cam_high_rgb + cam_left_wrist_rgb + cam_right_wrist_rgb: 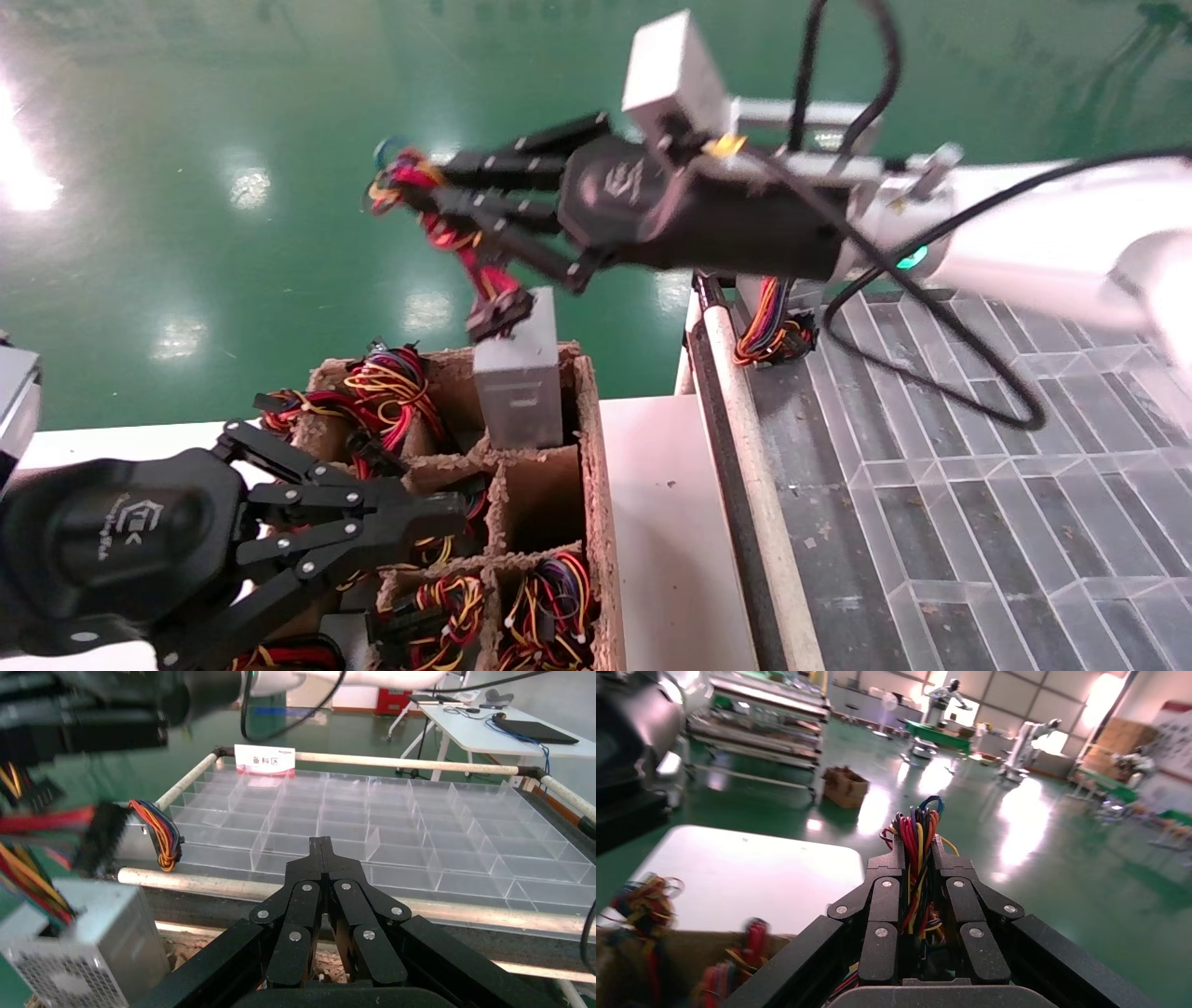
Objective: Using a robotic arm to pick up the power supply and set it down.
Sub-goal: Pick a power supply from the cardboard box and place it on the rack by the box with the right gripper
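My right gripper [436, 189] reaches out over the cardboard crate and is shut on the power supply's red, yellow and black wire bundle [453, 238]. In the right wrist view the wires [916, 855] run up between its fingers [890, 862]. The power supply [519, 375], a small grey metal box, hangs upright below from those wires. Its lower end is still inside the crate's back right compartment. The left wrist view shows its honeycomb grille [67, 971]. My left gripper [454, 514] is parked low at the near left, shut and empty, also in its own view [322, 844].
The divided cardboard crate [589, 438] holds several loose wire bundles [391, 382]. To its right lie a white table strip [652, 522], a white rail [745, 438] and a clear compartment tray [978, 466]. Another grey box with an orange-blue wire band [771, 328] sits at the tray's far corner.
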Robot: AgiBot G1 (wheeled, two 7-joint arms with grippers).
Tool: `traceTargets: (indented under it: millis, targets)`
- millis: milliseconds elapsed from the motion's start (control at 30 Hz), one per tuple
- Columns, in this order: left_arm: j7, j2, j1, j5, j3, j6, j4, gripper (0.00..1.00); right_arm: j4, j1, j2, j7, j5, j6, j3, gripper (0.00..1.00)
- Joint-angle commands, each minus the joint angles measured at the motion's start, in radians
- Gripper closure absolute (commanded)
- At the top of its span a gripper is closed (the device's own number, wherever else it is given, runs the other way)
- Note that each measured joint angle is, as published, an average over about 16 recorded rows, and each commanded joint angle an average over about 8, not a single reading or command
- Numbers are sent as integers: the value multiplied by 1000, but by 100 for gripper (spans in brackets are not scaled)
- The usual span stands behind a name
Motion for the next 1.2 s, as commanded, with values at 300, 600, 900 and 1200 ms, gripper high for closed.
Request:
traceTargets:
  millis: [300, 600, 900, 1200]
  targets:
    - [0, 0, 0, 0, 0, 0, 0, 100, 20, 58, 76, -26, 46, -7, 26, 100]
    - [0, 0, 0, 0, 0, 0, 0, 100, 101, 64, 178, 2, 80, -2, 41, 100]
    - [0, 0, 0, 0, 0, 0, 0, 100, 278, 0, 338, 105, 111, 16, 53, 100]
    - [0, 0, 0, 0, 0, 0, 0, 100, 569, -161, 556, 263, 172, 53, 81, 100]
